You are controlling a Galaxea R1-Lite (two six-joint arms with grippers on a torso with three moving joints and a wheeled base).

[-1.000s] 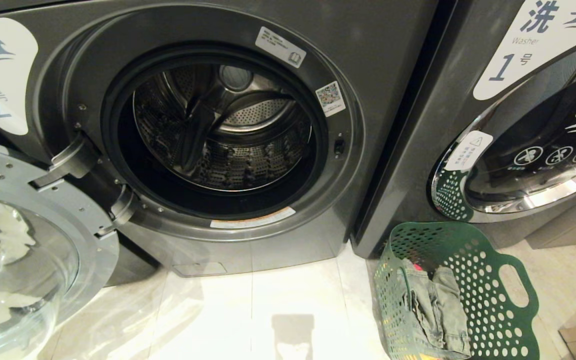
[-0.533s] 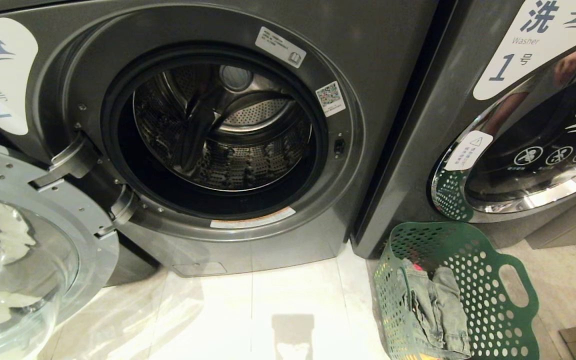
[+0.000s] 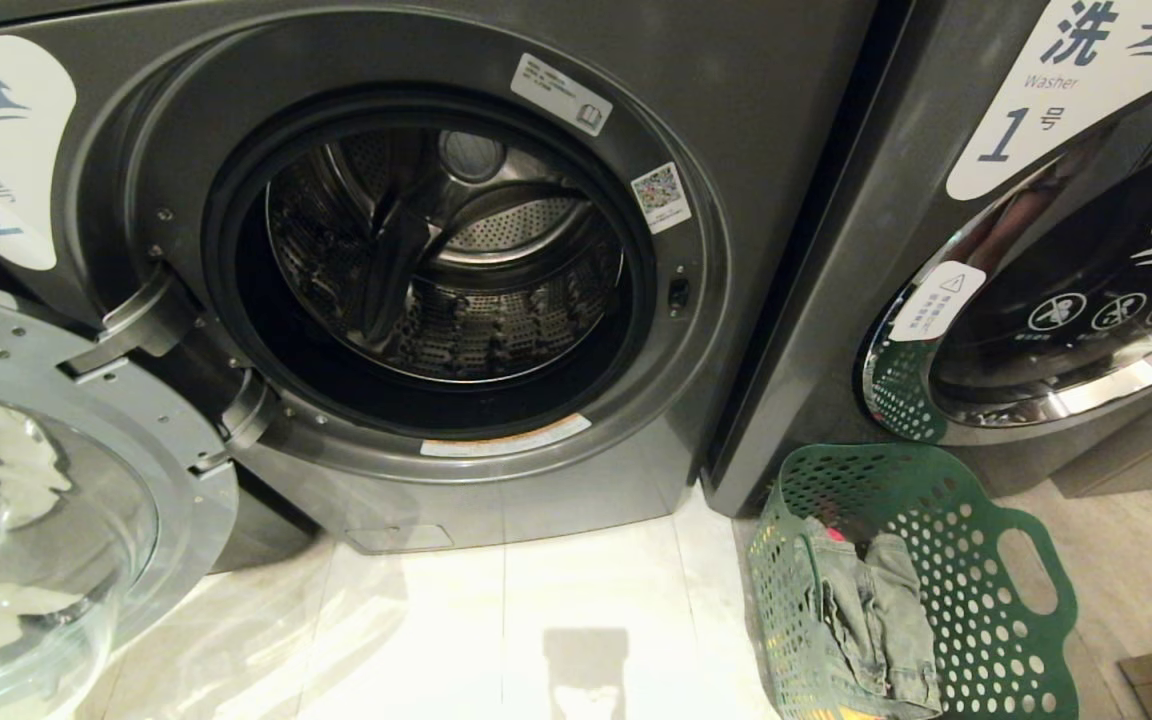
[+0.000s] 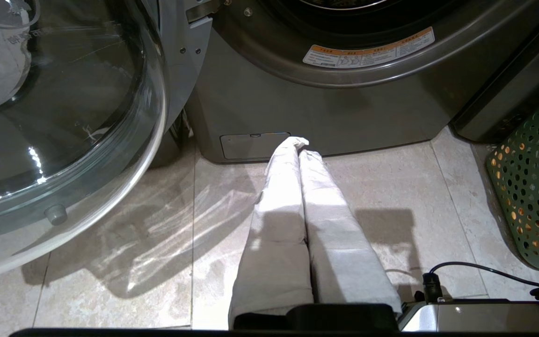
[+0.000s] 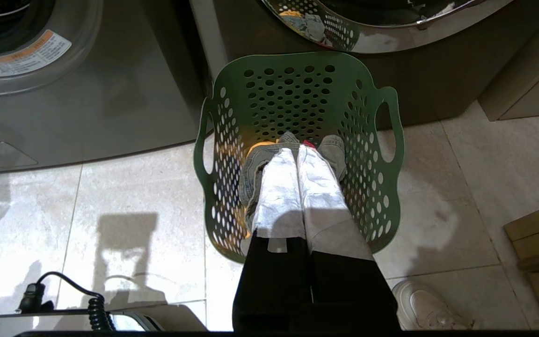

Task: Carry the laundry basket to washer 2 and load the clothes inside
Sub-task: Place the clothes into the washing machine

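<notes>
We note the dark green perforated plastic laundry basket [image 3: 921, 590] standing upright on the pale tiled floor [image 3: 496, 620], just beside the foot of the grey washer labelled 1 [image 3: 1056, 300], to the right of washer 2's front. That spot likely keeps the opening clear while leaving the load close by. Inside lies the clothes heap [image 3: 871, 620]: faded grey denim on top, a trace of red-pink at its far edge, orange-yellow showing low through the holes.

Washer 2 [image 3: 456, 270], dark grey, with its white label bearing the numeral, has its round glass door [image 3: 46, 520] swung fully out to the left; the steel drum looks bare.

The right gripper [image 5: 297, 150], fingers pressed together and holding nothing, hangs over the basket's contents, apart from them. The left gripper [image 4: 299, 142], likewise closed and empty, hangs above the floor before washer 2's base.

We judge carrying done, loading not yet begun.
</notes>
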